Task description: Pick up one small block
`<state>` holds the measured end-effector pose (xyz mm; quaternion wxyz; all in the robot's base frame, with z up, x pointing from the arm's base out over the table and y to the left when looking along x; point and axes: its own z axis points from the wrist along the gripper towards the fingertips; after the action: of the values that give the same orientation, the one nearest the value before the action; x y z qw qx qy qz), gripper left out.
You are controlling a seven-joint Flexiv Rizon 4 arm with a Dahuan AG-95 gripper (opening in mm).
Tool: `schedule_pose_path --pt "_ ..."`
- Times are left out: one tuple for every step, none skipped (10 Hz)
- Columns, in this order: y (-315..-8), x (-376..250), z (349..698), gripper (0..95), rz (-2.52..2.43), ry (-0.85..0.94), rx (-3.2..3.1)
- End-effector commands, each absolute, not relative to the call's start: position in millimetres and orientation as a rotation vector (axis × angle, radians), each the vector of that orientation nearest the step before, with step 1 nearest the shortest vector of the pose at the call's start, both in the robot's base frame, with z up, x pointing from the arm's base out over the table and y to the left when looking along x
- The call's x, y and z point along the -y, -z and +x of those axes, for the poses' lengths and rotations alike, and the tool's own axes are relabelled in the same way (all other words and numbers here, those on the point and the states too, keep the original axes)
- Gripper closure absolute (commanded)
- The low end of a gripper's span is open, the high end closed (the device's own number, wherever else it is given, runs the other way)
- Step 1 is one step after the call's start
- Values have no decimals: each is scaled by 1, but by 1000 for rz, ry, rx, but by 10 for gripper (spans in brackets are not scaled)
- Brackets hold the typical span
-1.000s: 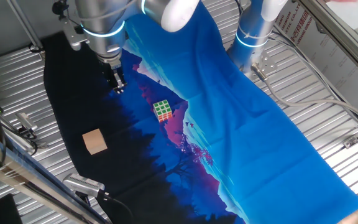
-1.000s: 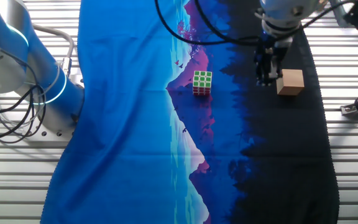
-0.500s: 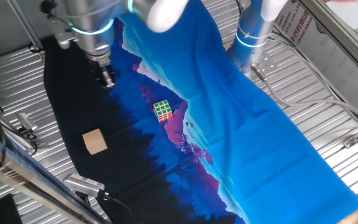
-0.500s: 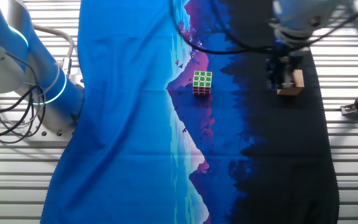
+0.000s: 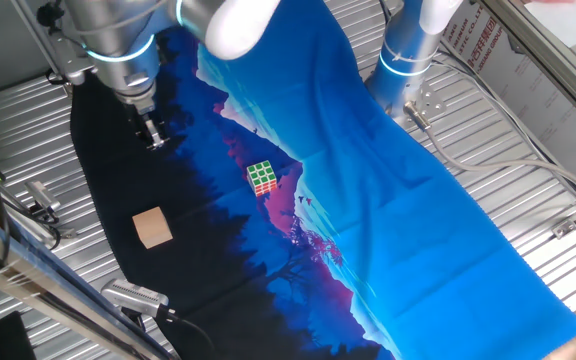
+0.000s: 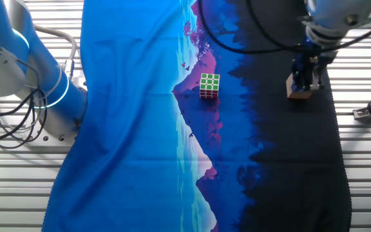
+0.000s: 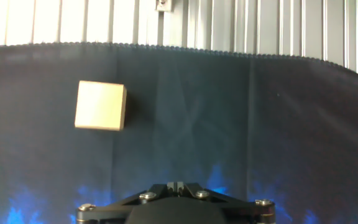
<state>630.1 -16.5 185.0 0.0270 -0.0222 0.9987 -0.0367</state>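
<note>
Small block (image 5: 152,227) (image 6: 299,92) (image 7: 100,106): lay flat on dark end of printed cloth (image 5: 388,200), ahead and left of the fingers in hand view, untouched. Puzzle cube (image 5: 262,177) (image 6: 209,86): on the cloth's purple band, well apart. Ribbed metal table (image 5: 528,180) beneath. Gripper (image 5: 154,138): raised, carried nothing; fingers were closed together.

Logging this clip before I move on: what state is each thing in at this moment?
small block: flat on the dark part of the cloth, free, not gripped.
gripper: raised above the cloth, off to one side of the block, holding nothing; fingers closed.
puzzle cube: resting on the cloth, untouched.
cloth: spread over the table, wrinkled.
</note>
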Motion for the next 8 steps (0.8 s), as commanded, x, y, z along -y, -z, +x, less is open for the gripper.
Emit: schedule_pose_path --pt "-182 18 634 950 -64 114 -3080" --pt "-183 18 639 950 -65 112 -3081" --pt "-186 20 646 950 -67 109 -3086" --pt "-189 21 651 950 -68 104 -3087" --pt "-188 23 653 950 -71 104 -3087" --pt "-187 24 653 950 -78 106 -3083" --pt "-184 25 653 950 -83 104 -3085" --pt "-184 25 653 950 -87 107 -3084"
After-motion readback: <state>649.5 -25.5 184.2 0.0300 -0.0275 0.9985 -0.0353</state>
